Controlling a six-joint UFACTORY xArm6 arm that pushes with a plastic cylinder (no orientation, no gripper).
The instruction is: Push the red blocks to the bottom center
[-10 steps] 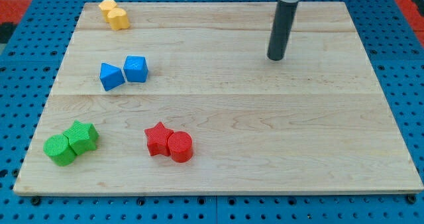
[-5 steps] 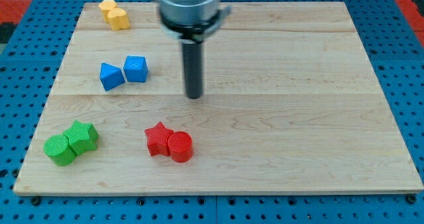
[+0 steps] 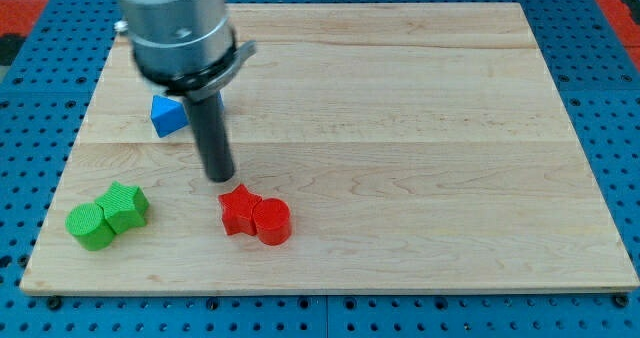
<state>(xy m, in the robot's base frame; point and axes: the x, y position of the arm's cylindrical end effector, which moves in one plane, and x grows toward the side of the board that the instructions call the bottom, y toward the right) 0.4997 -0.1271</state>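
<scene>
A red star block (image 3: pixel 238 209) and a red cylinder (image 3: pixel 271 221) sit touching each other on the wooden board (image 3: pixel 420 168), left of centre near the view's bottom. My tip (image 3: pixel 219 176) stands just above and slightly left of the red star, a small gap away from it. The rod and the arm's grey body rise toward the view's top left and hide part of the board there.
Two green blocks (image 3: pixel 106 214) sit together at the view's bottom left. A blue block (image 3: pixel 168 115) shows left of the rod; the arm covers what lies beside it and the board's top left corner. The board's bottom edge runs just below the red blocks.
My tip has moved from the view's upper right across the board to the left and down, ending just above the red star. No block has moved.
</scene>
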